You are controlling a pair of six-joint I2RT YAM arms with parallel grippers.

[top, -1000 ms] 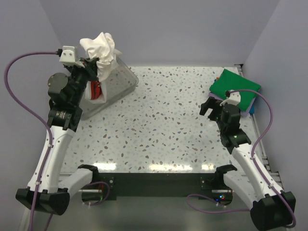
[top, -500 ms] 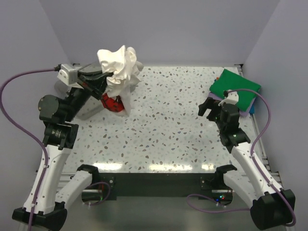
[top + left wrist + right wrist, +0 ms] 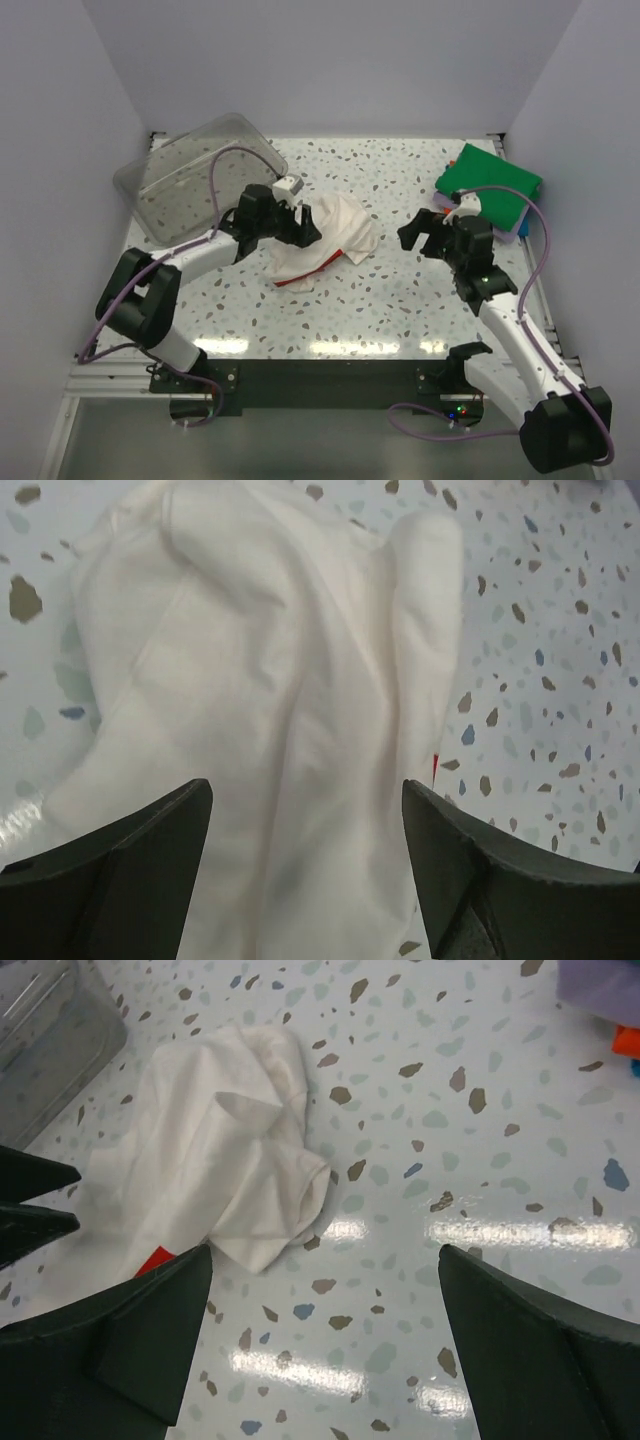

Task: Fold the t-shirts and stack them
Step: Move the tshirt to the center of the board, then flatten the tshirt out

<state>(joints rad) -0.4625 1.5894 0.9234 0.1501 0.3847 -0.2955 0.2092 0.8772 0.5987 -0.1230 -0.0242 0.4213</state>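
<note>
White t-shirt [image 3: 325,245]: lies crumpled in a loose heap on the speckled table [image 3: 400,310], left of centre. A strip of red print shows at its near edge.
Left claw [image 3: 305,800]: low over the left side of the heap, fingers spread wide. Cream cloth lies below and between them, but nothing is pinched. The wrist view shows folds running away from the fingers and a small fleck of red at the cloth's right edge.
Left arm [image 3: 190,260]: stretched low across the table from the near left toward the shirt.
Right claw [image 3: 318,1260]: fully spread and empty, over bare tabletop to the right of the white t-shirt. It is turned toward the shirt and stands apart from it.
Folded stack [image 3: 500,200]: in the far right corner, just beyond the right claw. A green shirt [image 3: 488,180] lies on top, with lavender and orange edges showing beneath it.
Plastic tub [image 3: 190,170]: clear, in the far left corner, well apart from the folded stack and just beyond the left arm.
</note>
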